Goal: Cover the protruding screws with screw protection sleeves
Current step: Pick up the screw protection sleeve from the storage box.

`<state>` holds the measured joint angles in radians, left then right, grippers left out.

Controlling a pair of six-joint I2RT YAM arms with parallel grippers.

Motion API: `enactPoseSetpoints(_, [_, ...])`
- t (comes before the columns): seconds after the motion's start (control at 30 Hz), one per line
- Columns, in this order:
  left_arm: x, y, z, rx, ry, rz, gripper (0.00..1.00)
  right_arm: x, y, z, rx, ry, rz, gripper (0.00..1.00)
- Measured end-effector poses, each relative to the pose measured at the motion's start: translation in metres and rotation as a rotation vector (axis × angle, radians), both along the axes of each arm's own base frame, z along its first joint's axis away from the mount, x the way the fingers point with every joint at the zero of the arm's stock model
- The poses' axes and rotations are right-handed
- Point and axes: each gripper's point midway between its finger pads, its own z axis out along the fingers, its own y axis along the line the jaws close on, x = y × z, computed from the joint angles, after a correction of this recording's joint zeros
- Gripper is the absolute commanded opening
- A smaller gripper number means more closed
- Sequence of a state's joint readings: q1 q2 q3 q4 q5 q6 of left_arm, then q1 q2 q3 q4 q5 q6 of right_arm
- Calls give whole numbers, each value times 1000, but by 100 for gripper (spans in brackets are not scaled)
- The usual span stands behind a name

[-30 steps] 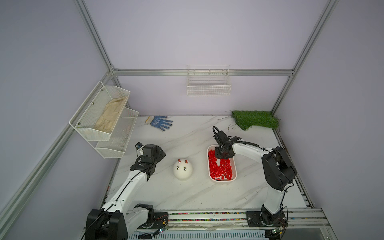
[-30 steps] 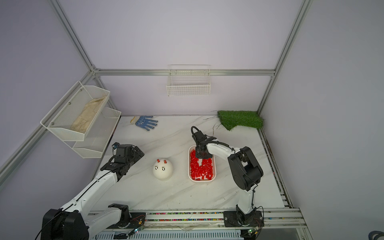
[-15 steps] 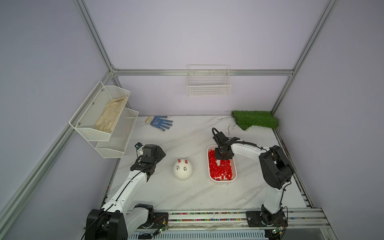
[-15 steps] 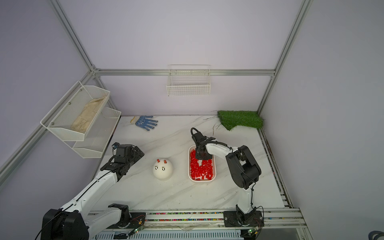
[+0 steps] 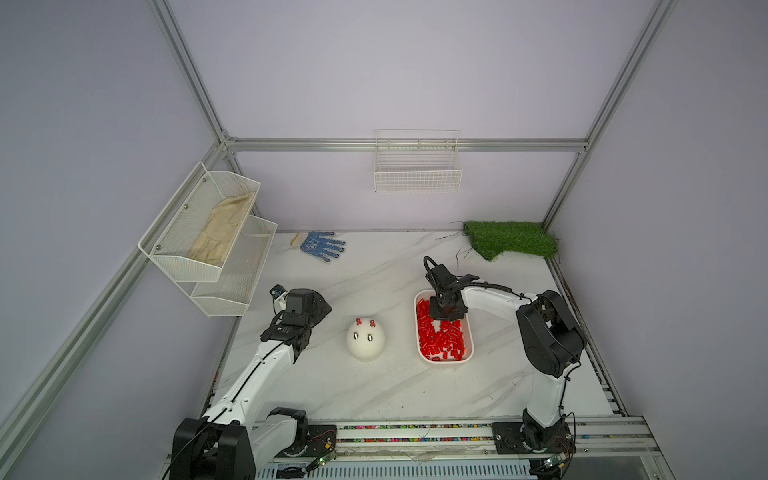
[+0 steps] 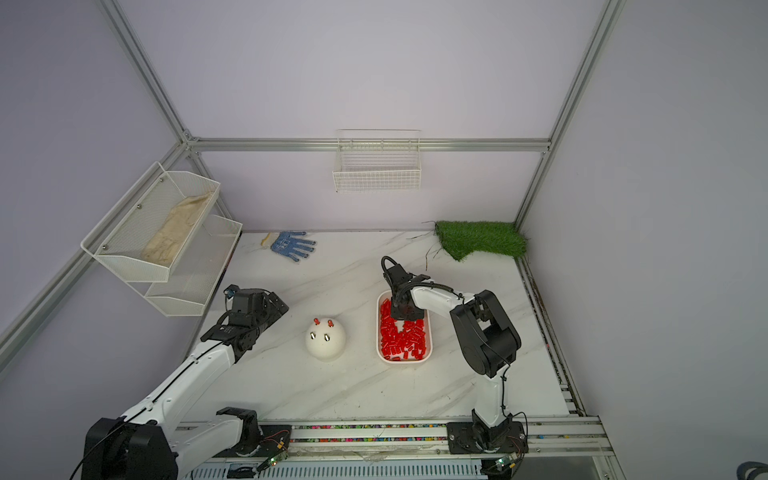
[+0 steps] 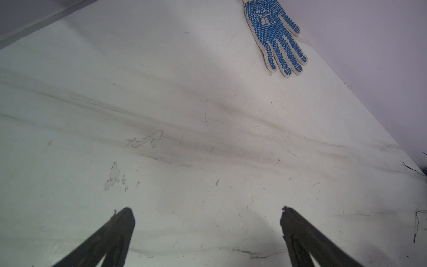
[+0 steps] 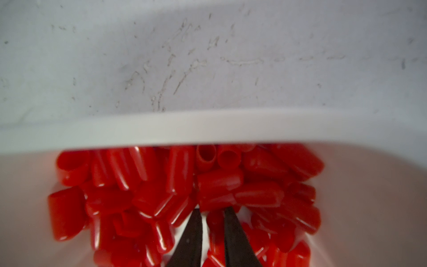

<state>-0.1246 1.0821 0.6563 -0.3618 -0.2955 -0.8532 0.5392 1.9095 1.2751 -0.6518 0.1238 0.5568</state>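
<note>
A white dome (image 5: 365,345) (image 6: 325,347) stands mid-table. Its two far studs wear red sleeves (image 5: 358,321); the two near protruding screws (image 5: 356,335) (image 6: 327,337) are bare silver. Right of it, a white tray (image 5: 444,360) (image 8: 208,129) holds a heap of red screw protection sleeves (image 5: 440,336) (image 8: 143,198). My right gripper (image 8: 212,209) (image 5: 444,311) is down in the tray's far end, its jaws nearly together with one red sleeve (image 8: 216,228) between them. Left of the dome, my left gripper (image 7: 205,210) hangs open over bare table with nothing in it.
A blue-dotted work glove (image 5: 322,245) (image 7: 275,34) lies near the back wall. A green turf patch (image 5: 509,239) fills the back right corner. White mesh shelves (image 5: 208,232) jut out from the left wall, and a wire basket (image 5: 417,170) hangs on the back wall.
The right arm's elbow has shifted slightly left while its gripper stays in the tray's far end, jaws no narrower. The left arm has not moved.
</note>
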Motion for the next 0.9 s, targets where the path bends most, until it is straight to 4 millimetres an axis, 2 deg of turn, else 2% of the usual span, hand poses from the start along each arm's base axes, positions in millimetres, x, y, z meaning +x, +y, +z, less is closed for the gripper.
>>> enactPoseSetpoints(0.17, [0, 0, 0, 0, -2, 0, 100, 0, 0, 0, -2, 1, 0, 14])
enactPoseSetpoints(0.47, [0, 0, 0, -1, -2, 0, 100, 1, 0, 5, -2, -14, 10, 13])
enactPoseSetpoints(0.63, [0, -1, 0, -3, -2, -2, 100, 3, 1, 23, 24, -59, 19, 13])
enactPoseSetpoints(0.9, [1, -4, -1, -18, 0, -17, 100, 6, 14, 67, 96, -168, 58, 13])
